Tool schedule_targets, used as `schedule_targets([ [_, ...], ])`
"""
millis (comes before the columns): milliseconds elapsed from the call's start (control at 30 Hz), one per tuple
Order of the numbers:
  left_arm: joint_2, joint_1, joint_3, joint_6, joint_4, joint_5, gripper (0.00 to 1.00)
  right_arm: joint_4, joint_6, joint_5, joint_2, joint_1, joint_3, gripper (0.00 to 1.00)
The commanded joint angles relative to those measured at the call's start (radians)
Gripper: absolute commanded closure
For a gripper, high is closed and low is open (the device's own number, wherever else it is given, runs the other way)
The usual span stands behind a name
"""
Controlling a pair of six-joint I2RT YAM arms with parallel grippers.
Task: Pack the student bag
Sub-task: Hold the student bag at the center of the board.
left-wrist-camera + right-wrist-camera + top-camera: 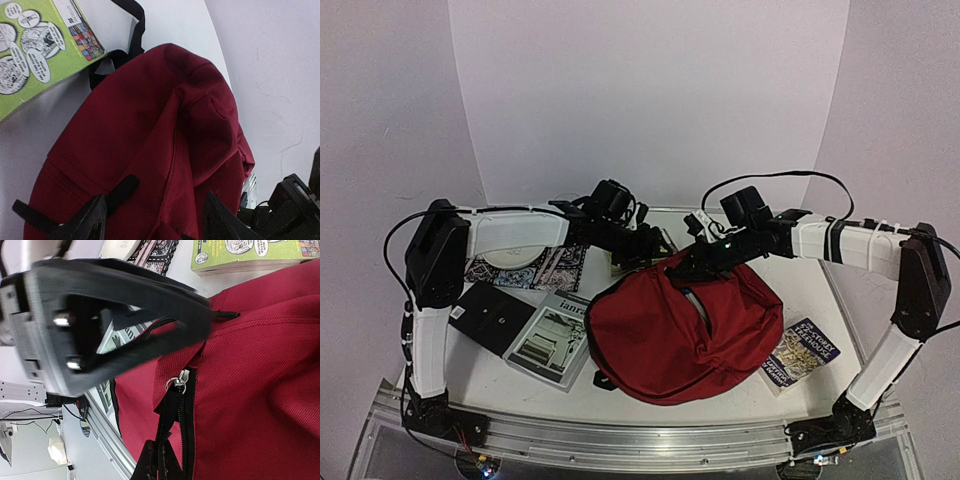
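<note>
The dark-red student bag (680,330) lies in the middle of the table, its main zip partly open along the top. My right gripper (698,262) is at the bag's upper edge. In the right wrist view it (161,465) is shut on the black zip pull strap (169,412), which hangs from the silver slider (178,382). My left gripper (645,245) is at the bag's back left corner. In the left wrist view it (152,225) is open, with its fingers (85,222) standing either side of a fold of the bag's fabric (150,125).
A green comic book (35,50) lies behind the bag and also shows in the right wrist view (250,255). A magazine (555,335), a black notebook (490,315) and a patterned cloth (535,265) lie at the left. A paperback (800,352) lies at the right.
</note>
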Motion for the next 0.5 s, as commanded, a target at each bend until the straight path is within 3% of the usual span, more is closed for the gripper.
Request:
schedule_targets([
  [0,0.073,0.008,0.095,0.011,-0.044,0.132,0.36,-0.040,-0.027,-0.042,-0.030,0.007,0.034,1.00],
  [233,0.135,0.006,0.125,-0.010,-0.047,0.214,0.51,-0.043,-0.032,-0.039,-0.034,0.007,0.028,1.00],
  [467,0.132,0.006,0.130,0.003,-0.047,0.226,0.92,-0.048,-0.036,-0.039,-0.033,0.007,0.024,1.00],
])
